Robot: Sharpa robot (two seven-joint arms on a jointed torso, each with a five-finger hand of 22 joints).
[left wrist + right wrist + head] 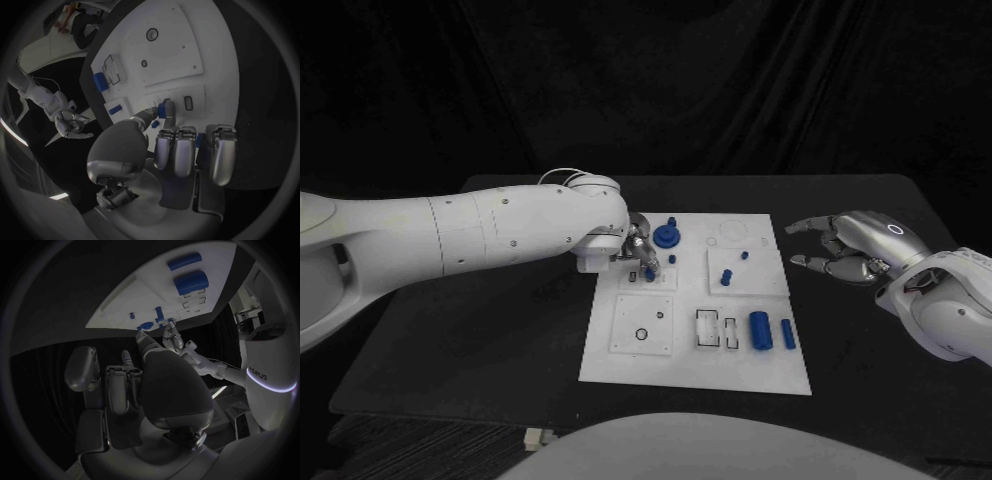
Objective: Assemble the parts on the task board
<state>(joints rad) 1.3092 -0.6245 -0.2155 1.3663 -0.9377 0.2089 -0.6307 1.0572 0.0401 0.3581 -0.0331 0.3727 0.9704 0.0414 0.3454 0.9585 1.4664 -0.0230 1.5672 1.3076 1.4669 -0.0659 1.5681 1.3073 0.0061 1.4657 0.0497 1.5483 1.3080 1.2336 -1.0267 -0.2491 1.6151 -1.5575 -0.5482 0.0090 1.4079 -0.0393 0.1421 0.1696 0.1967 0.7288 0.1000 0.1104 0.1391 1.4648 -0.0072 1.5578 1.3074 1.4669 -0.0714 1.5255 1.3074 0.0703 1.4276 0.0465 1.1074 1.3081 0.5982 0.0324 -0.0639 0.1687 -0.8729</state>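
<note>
The white task board lies in the middle of the black table. My left hand hangs over the board's far-left part and pinches a small blue peg between thumb and finger; the left wrist view shows that peg just above the board. A blue gear-like part stands right beside the hand. Two blue cylinders lie at the board's right side. My right hand hovers off the board's right edge, fingers apart and holding nothing.
Small blue pegs stand in the board's middle. Rectangular slots and round holes mark its near half. The right wrist view shows the cylinders and my left hand across the board.
</note>
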